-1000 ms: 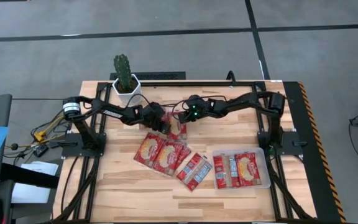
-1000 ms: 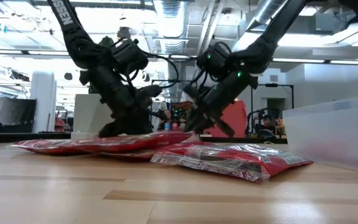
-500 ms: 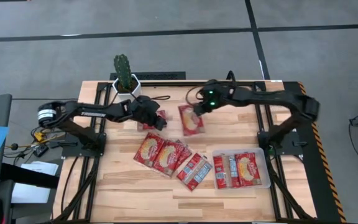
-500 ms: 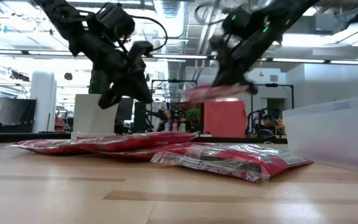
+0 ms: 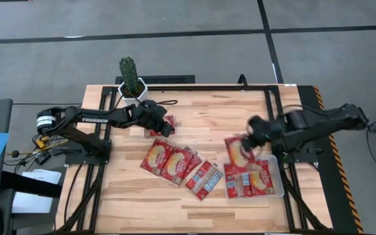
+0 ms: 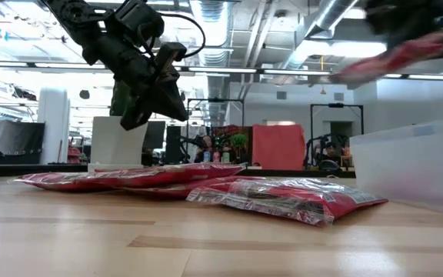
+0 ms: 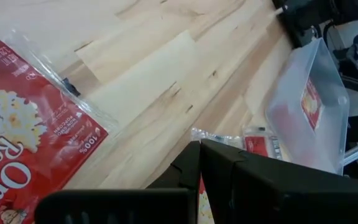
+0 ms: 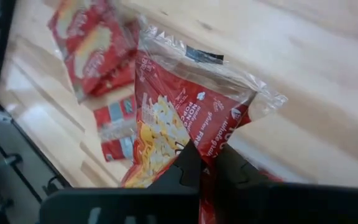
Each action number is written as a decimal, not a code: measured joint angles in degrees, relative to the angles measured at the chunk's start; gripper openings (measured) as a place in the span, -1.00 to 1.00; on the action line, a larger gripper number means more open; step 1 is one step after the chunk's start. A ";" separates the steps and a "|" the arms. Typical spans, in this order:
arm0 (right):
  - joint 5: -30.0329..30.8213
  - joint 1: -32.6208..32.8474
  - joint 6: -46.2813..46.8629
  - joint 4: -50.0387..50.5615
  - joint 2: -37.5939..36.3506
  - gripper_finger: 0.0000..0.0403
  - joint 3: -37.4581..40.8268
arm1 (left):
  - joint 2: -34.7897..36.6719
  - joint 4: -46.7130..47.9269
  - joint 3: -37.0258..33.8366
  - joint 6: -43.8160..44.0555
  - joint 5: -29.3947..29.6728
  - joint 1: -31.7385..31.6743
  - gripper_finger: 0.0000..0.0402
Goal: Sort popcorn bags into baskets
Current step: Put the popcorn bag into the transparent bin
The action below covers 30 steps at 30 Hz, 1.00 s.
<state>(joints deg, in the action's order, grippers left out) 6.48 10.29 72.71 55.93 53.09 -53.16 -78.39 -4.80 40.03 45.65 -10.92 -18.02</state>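
My right gripper (image 5: 247, 141) is shut on a red popcorn bag (image 5: 236, 151) and holds it in the air over the far left corner of the clear plastic basket (image 5: 277, 171). The basket has other red bags (image 5: 258, 177) lying flat in it. My left gripper (image 7: 199, 147) is shut and empty, raised above a bag (image 5: 154, 128) that lies flat on the table's far left part. More bags lie overlapped in a pile (image 5: 170, 162) at mid table, and one bag (image 5: 204, 179) lies beside the pile. My right gripper pinches the bag between its two fingers near one end (image 8: 199, 144). The rest of the bag reaches out ahead of the fingers to its clear sealed end (image 8: 199, 55). The bag is lifted clear and tilted (image 6: 387, 60).
A white pot with a cactus (image 5: 132, 87) stands at the table's far left edge, behind my left arm. Bare wood (image 5: 207, 117) lies between the two arms. The basket's wall (image 6: 410, 165) rises at the table's right.
My right gripper has lifted one bag off the table's far middle and carried it right and toward the near edge, to above the basket. My left gripper has risen from the table beside that spot, then kept still.
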 joint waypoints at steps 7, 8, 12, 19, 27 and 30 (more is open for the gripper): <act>8.31 21.60 23.25 3.21 -3.68 -0.90 6.08 | 0.00 0.50 0.00 -0.15 -0.04 0.00 -1.00; 8.31 23.71 25.61 4.35 -3.51 -0.89 6.52 | 0.00 0.52 0.02 -0.15 -0.04 0.00 -1.00; 8.44 31.29 36.17 7.22 -2.75 -0.83 8.54 | 0.00 0.66 0.02 -0.30 0.18 0.00 -1.00; 8.68 38.31 47.28 9.33 -1.99 -0.85 10.30 | 0.00 0.68 0.04 -0.42 0.68 0.00 -1.00; 7.00 40.96 52.09 14.00 -0.05 -0.76 10.37 | 0.00 0.67 0.04 -0.42 0.76 0.00 -1.00; 6.88 40.95 52.02 13.70 0.82 -0.76 10.37 | 0.00 0.66 0.04 -0.42 0.79 0.00 -1.00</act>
<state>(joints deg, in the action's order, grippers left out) 13.36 51.24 124.73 69.64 53.91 -42.78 -78.39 -4.14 40.07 45.23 -10.12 -18.02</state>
